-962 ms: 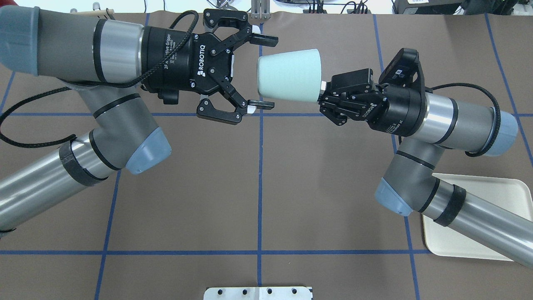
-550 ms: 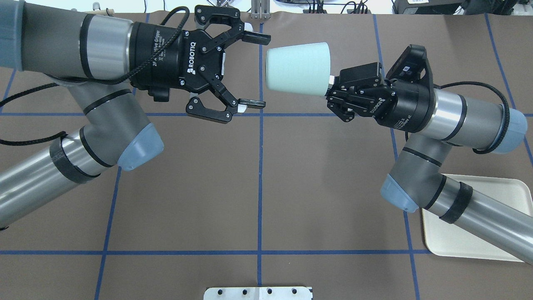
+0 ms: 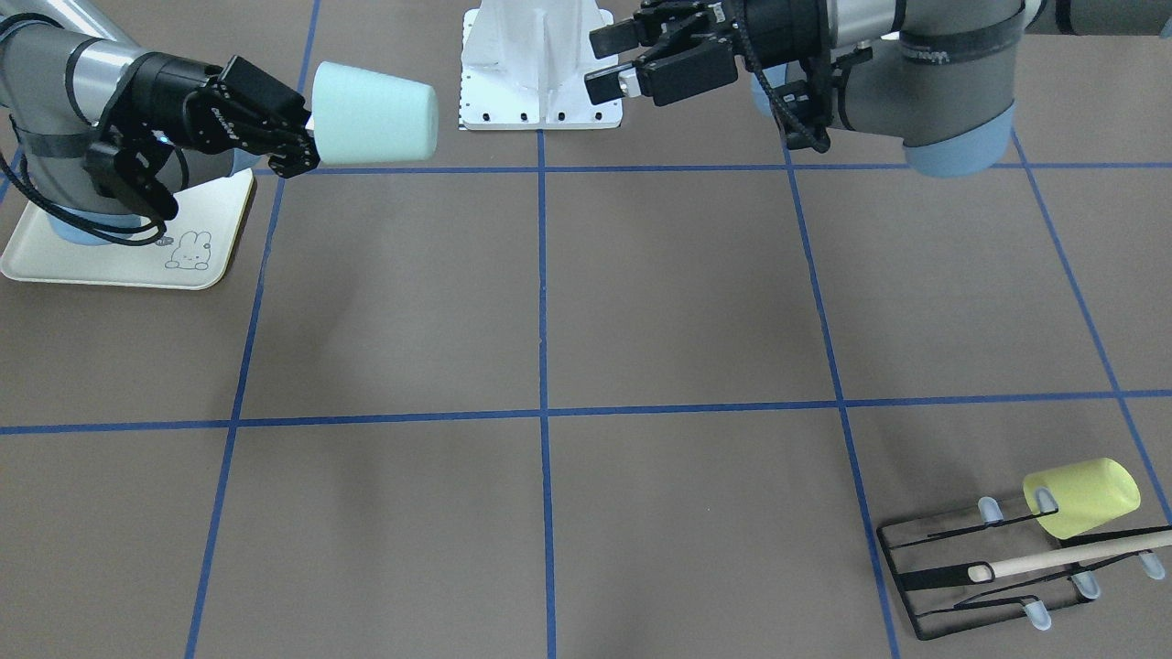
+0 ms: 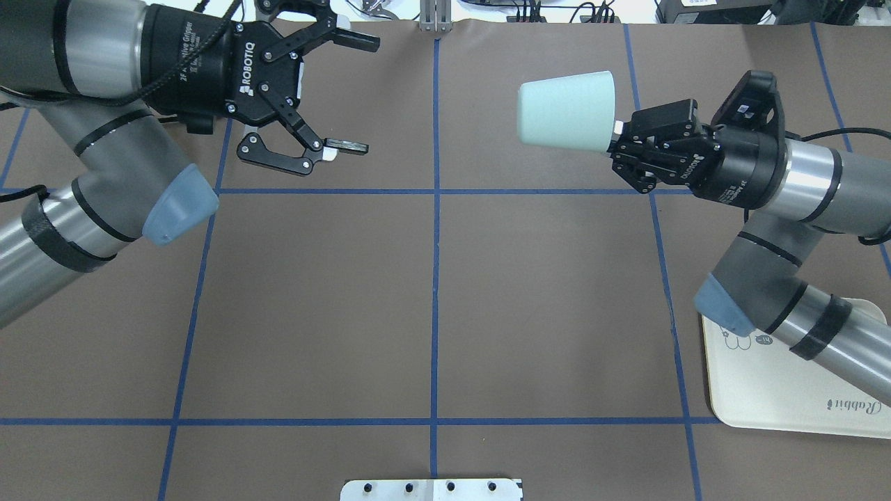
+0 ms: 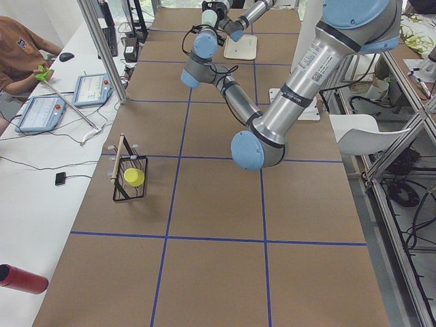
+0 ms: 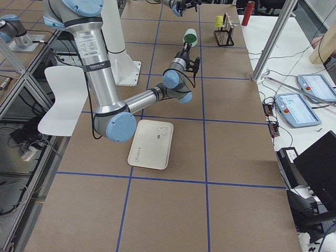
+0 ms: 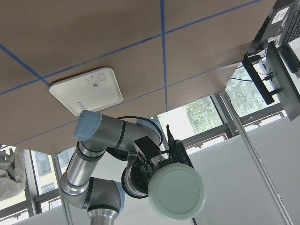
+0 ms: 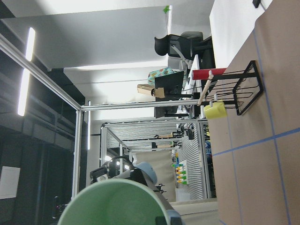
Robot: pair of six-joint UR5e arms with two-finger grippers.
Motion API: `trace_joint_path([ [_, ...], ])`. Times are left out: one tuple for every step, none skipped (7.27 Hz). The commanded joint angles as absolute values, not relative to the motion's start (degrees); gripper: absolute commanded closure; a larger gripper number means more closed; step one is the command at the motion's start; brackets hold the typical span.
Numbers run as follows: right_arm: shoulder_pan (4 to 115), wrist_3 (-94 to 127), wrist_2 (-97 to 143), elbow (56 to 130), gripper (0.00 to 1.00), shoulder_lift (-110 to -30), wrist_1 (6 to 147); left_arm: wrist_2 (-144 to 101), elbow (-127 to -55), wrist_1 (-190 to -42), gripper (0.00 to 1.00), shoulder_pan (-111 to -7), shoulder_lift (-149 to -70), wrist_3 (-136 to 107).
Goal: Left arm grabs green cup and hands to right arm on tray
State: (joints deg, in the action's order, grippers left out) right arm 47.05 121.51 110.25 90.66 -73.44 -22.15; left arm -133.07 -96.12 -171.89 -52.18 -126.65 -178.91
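The pale mint-green cup [image 4: 567,111] is held sideways in the air, its base pointing at the table's middle. My right gripper [image 4: 616,136] is shut on its rim; this also shows in the front view, with the gripper [image 3: 307,137] on the cup [image 3: 371,114]. My left gripper [image 4: 355,95] is open and empty, well apart from the cup at the far left; in the front view the left gripper [image 3: 609,64] shows the same. The cream tray [image 4: 766,390] lies flat under the right arm's forearm, bare. The left wrist view shows the cup's base [image 7: 176,192].
A yellow-green cup [image 3: 1085,494] hangs on a black wire rack [image 3: 961,572] with a wooden rod, at the left arm's far corner. The white robot base [image 3: 540,64] stands between the arms. Blue tape lines mark the brown table.
The left gripper, open, has drawn back to the left, away from the cup. The right gripper has carried the cup to the right, toward the tray's side.
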Motion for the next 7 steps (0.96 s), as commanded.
trace_joint_path([
  [55.95,115.61,129.02,82.92,1.00,-75.41,-21.80,-141.45,-95.80,-162.76,0.00,-56.14,-126.21,-161.56],
  [58.86,110.53,137.03,78.97,1.00,-76.11,-21.54,-142.29,-95.80,-156.16,0.00,-56.77,-125.78,-151.01],
  [63.15,106.48,144.59,76.58,1.00,-76.90,-18.92,-142.56,-96.41,-149.22,0.00,-59.39,-124.64,-141.51],
  [68.07,101.22,150.93,76.81,1.00,-76.99,-12.98,-143.86,-96.42,-145.67,0.00,-61.24,-124.02,-135.33],
  [72.29,94.98,157.96,76.90,1.00,-77.08,-6.66,-143.88,-96.50,-143.46,0.00,-63.43,-122.88,-130.22],
  [74.42,93.27,161.16,76.82,1.00,-78.12,-5.20,-143.88,-96.59,-140.91,0.00,-64.59,-121.22,-125.64],
  [74.62,93.08,161.19,76.82,1.00,-80.48,-5.10,-143.88,-96.68,-135.58,0.00,-65.21,-120.85,-118.64],
])
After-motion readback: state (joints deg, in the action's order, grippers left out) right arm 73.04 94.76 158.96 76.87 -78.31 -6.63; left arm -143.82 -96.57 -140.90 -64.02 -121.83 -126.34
